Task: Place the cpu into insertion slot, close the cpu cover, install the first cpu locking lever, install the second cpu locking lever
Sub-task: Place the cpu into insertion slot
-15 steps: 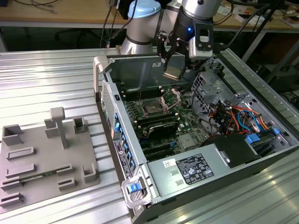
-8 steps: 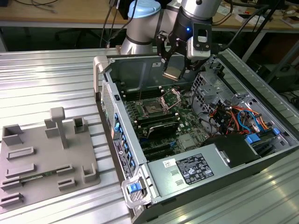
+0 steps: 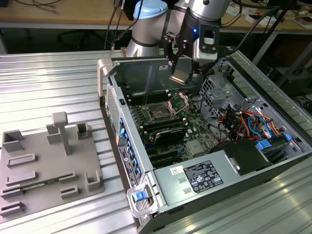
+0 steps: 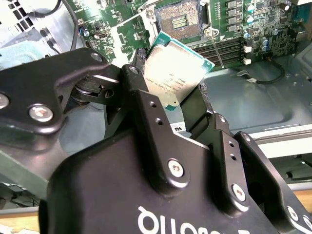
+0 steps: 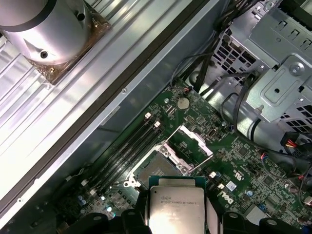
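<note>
Closest in the second wrist view, the black hand (image 4: 171, 90) is clamped on the cpu (image 4: 175, 73) by two opposite edges, the chip's silver top facing the lens. Beyond it lies the insertion slot (image 4: 179, 19), its contacts exposed. In the first wrist view the cpu cover (image 5: 191, 147) stands tilted up beside that slot, seemingly hinged along one edge. In the exterior view the cpu hangs above the open computer case (image 3: 124, 141), apart from the board; the case rests on the ribbed surface (image 3: 48, 83).
</note>
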Tool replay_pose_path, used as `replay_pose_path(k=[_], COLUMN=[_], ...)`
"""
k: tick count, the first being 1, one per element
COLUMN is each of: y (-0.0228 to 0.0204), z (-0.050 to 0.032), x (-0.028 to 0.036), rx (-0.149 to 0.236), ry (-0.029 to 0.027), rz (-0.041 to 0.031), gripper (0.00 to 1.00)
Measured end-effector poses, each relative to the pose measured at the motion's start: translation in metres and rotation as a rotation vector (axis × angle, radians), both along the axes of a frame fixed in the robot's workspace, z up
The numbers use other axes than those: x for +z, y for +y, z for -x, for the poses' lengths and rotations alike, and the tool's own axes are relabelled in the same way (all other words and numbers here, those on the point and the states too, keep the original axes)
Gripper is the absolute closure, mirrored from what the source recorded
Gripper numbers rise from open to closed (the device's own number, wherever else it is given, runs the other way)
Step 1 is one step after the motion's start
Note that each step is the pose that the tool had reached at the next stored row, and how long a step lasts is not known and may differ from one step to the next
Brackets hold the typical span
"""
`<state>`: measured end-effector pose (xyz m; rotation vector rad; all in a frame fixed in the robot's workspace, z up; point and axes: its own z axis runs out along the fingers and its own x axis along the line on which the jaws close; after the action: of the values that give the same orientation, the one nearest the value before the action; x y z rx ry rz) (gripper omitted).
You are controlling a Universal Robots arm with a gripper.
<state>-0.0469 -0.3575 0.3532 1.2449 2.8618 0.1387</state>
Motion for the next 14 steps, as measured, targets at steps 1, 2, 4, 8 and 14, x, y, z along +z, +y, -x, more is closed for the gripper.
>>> replay_pose_path(k=[1, 2, 4, 8, 14], y=[0.0000, 0.0000, 0.0000, 0.0000, 0.0000], z=[0.0000, 0.0000, 0.0000, 0.0000, 0.0000], x=[0.0000, 0.0000, -0.0001, 0.0000, 0.0000], rx=[-0.004, -0.006, -0.008, -0.009, -0.009], ry=[-0.0001, -0.0001, -0.0001, -0.0001, -0.0001], rz=[-0.0001, -0.0001, -0.0001, 0.0000, 0.0000], gripper=[0.45, 0.45, 0.45, 0.45, 0.45])
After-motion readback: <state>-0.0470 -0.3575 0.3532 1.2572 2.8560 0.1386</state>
